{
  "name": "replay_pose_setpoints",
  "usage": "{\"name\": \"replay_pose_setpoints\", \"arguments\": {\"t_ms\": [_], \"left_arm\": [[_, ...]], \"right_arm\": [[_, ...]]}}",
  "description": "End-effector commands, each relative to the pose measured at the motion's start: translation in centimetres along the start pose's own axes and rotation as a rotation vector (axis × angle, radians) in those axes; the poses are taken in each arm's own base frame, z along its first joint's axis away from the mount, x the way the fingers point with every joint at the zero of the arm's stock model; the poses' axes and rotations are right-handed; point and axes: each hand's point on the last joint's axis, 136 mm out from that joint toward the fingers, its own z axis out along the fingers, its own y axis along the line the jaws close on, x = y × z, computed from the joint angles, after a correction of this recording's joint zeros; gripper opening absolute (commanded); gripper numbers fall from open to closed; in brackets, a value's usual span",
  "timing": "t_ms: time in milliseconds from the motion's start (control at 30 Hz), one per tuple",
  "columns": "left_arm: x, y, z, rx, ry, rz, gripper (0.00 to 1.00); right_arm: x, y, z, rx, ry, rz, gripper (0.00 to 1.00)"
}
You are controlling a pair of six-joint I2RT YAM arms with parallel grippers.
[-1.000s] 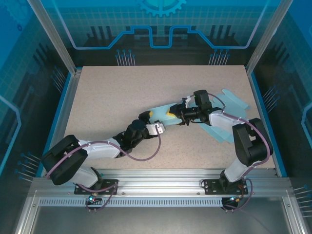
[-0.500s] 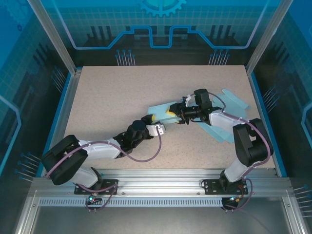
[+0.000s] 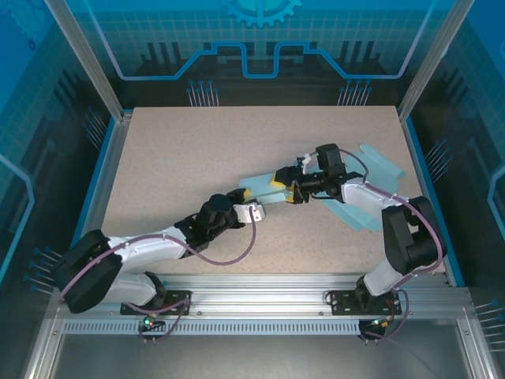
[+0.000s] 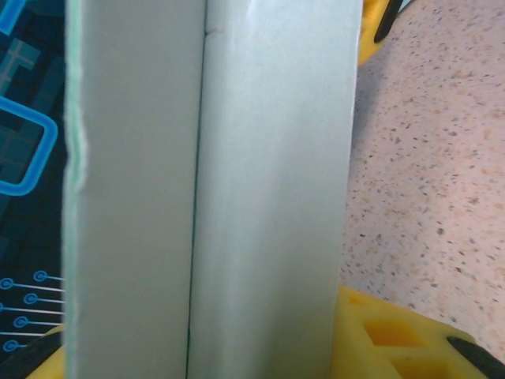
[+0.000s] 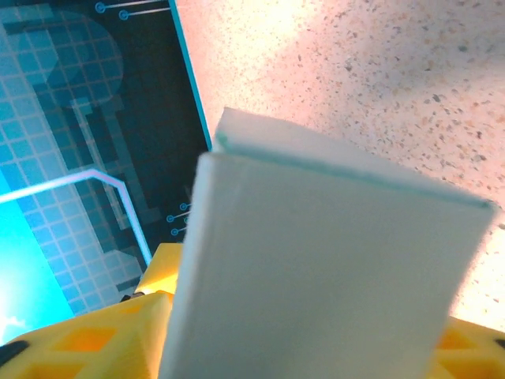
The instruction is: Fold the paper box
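Observation:
Light blue paper pieces lie flat on the right of the table, and a separate folded strip is held up near the centre. My left gripper (image 3: 246, 194) is shut on the left end of that strip. In the left wrist view the creased panel (image 4: 268, 197) spans the whole gap beside a yellow finger (image 4: 387, 339). My right gripper (image 3: 286, 188) straddles the same strip just to the right, with its jaws apart. In the right wrist view the pale panel (image 5: 331, 268) stands between the yellow fingers (image 5: 95, 339).
The speckled beige table (image 3: 197, 150) has blue rails along its left and right edges and an aluminium frame at the near edge. The two grippers sit close together near the table's middle. Free table lies to the left and at the back.
My left gripper has closed on the strip's left end. My right gripper's jaws have spread a little, and it has shifted slightly.

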Motion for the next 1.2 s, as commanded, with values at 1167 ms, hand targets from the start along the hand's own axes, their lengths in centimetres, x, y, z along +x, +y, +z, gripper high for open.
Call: {"name": "replay_pose_setpoints", "arguments": {"t_ms": [1167], "left_arm": [[1.7, -4.7, 0.3, 0.717, 0.335, -0.249, 0.38]], "right_arm": [[0.1, -2.6, -12.7, 0.368, -0.349, -0.281, 0.98]]}}
